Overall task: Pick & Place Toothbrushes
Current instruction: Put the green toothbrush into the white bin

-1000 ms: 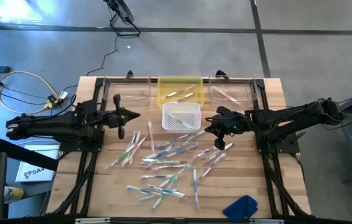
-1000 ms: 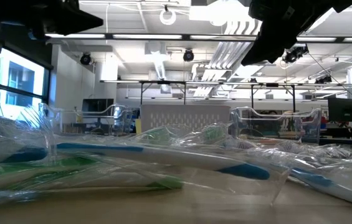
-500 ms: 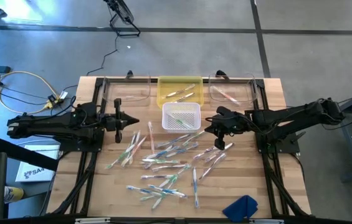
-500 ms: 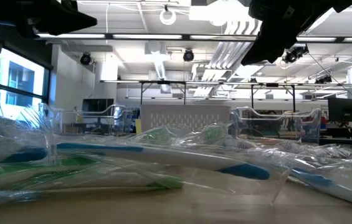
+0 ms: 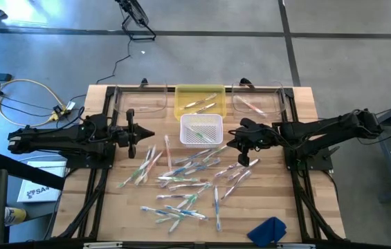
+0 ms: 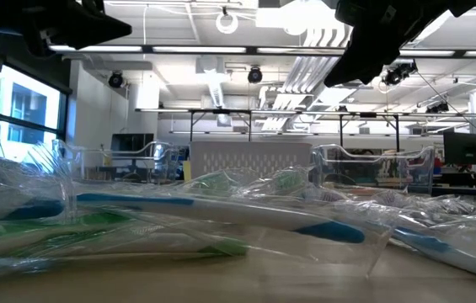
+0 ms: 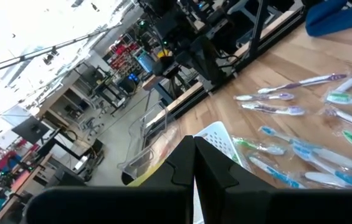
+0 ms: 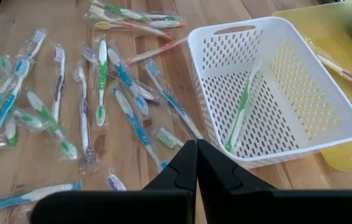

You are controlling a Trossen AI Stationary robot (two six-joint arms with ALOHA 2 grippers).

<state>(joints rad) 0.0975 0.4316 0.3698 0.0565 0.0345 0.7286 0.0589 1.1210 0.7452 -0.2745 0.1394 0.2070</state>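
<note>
Both grippers hang above the table with their fingers pressed together and nothing between them. Seen from above, the left gripper sits over the left half of the table, pointing toward the middle; the right gripper sits over the right half, pointing back at it, with the white basket between the two.

Most of the toothbrushes lie loose on the wood in a scatter that spreads from just below the white basket toward the near edge. The nearest ones to the left gripper lie just beside and in front of its tip; the right gripper has several just beside and below it. None is touched by either gripper.

From the right wrist view, the closed fingers point at the near wall of the white basket, where one green toothbrush lies slanted on the perforated floor. Wrapped toothbrushes lie fanned out on the table beside the basket.

Behind the white basket stands a yellow tray holding a couple of toothbrushes, flanked by two clear bins; the one on the right holds a pinkish toothbrush. A blue cloth lies at the near right corner, well apart from both grippers.

In the low view, wrapped toothbrushes fill the foreground.
</note>
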